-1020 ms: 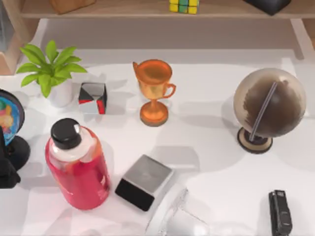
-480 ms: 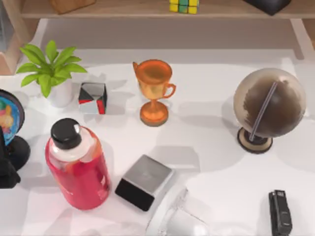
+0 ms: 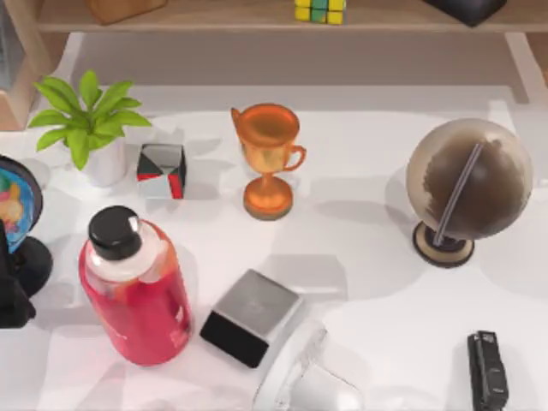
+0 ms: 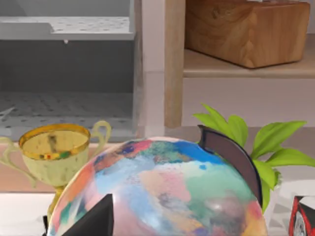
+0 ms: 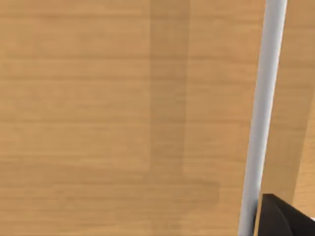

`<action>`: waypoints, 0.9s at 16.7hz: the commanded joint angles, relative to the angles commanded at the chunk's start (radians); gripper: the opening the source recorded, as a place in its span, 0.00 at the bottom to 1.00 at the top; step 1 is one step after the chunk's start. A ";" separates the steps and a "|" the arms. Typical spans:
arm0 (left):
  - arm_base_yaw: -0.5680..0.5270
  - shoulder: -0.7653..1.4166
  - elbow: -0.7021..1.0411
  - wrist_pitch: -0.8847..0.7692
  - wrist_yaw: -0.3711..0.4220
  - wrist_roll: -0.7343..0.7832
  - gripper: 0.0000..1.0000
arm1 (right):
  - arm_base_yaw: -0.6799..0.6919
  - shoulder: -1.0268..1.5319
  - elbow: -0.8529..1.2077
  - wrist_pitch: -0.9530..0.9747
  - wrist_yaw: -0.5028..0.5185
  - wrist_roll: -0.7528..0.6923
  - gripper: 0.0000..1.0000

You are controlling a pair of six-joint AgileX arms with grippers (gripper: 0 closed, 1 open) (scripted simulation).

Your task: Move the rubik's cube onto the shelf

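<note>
Rubik's cube (image 3: 320,9) sitting on shelf (image 3: 214,15) at top view's far edge, unmoved since a second ago, nothing touching it. Looks like task done. Cannot tell whether left jaws or right jaws gape or grip.

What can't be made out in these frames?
- Rubik's cube: cut by the top view's upper edge; only its front tiles show, on the shelf.
- Colourful globe: cut off at the top view's left edge.
- Clear object: cut by the top view's bottom edge, shape unclear.
- Right wrist view: close tan wood; which part cannot be told.
</note>
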 joint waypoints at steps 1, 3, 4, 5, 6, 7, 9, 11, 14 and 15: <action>0.000 0.000 0.000 0.000 0.000 0.000 1.00 | 0.012 0.008 0.023 -0.014 0.012 0.000 0.00; 0.000 0.000 0.000 0.000 0.000 0.000 1.00 | 0.022 0.015 0.041 -0.026 0.022 0.000 0.00; 0.000 0.000 0.000 0.000 0.000 0.000 1.00 | 0.022 0.015 0.041 -0.026 0.022 0.000 0.00; 0.000 0.000 0.000 0.000 0.000 0.000 1.00 | 0.022 0.015 0.041 -0.026 0.022 0.000 0.00; 0.000 0.000 0.000 0.000 0.000 0.000 1.00 | 0.017 0.007 0.038 -0.021 0.020 -0.002 0.00; 0.000 0.000 0.000 0.000 0.000 0.000 1.00 | 0.018 0.008 0.041 -0.022 0.021 -0.002 0.00; 0.000 0.000 0.000 0.000 0.000 0.000 1.00 | 0.028 0.020 0.072 -0.038 0.031 -0.004 0.00; 0.000 0.000 0.000 0.000 0.000 0.000 1.00 | 0.046 0.044 0.125 -0.070 0.049 -0.004 0.00; 0.000 0.000 0.000 0.000 0.000 0.000 1.00 | 0.078 0.086 0.220 -0.126 0.082 -0.004 0.00; 0.000 0.000 0.000 0.000 0.000 0.000 1.00 | 0.088 0.097 0.247 -0.142 0.092 -0.004 0.00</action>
